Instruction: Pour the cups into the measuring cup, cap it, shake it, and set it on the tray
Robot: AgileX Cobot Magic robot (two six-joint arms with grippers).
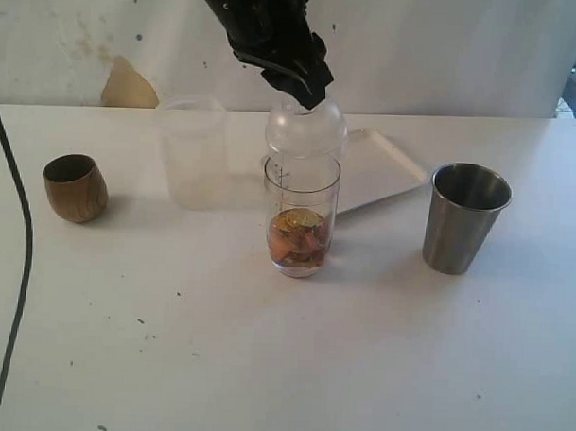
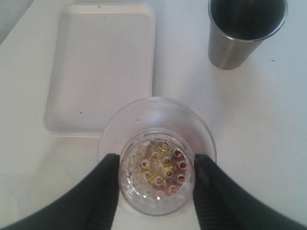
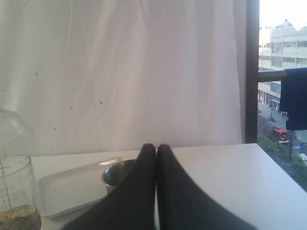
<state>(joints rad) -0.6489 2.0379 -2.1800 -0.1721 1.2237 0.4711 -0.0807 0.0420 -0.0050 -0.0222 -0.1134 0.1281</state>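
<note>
Left hand (image 2: 156, 178): over the middle of the table, fingers (image 2: 108, 191) closed on either side of the cap and holding it.
Cap (image 1: 305, 129): clear dome, directly over the measuring cup's mouth. Whether it sits on the rim cannot be told.
Measuring cup (image 1: 301, 202): upright at mid-table, dark marks down its side, small gold and brown pieces in the bottom.
Right hand (image 3: 156, 155): holds nothing, fingers pressed together, high over the table with the tumbler just beyond them.
Wooden cup (image 1: 74, 186): at the far left of the exterior view, mouth up, well apart from the rest.
Tumbler (image 1: 465, 217): steel, upright, right of the measuring cup, interior dark.
Tray (image 1: 384, 167): white, flat on the table, behind and right of the measuring cup.
Frosted cup (image 1: 191, 155): upright, behind and left of the measuring cup.
Table (image 1: 264, 366): white, lightly speckled.
Cable (image 1: 21, 263): dark, running along the left side.
</note>
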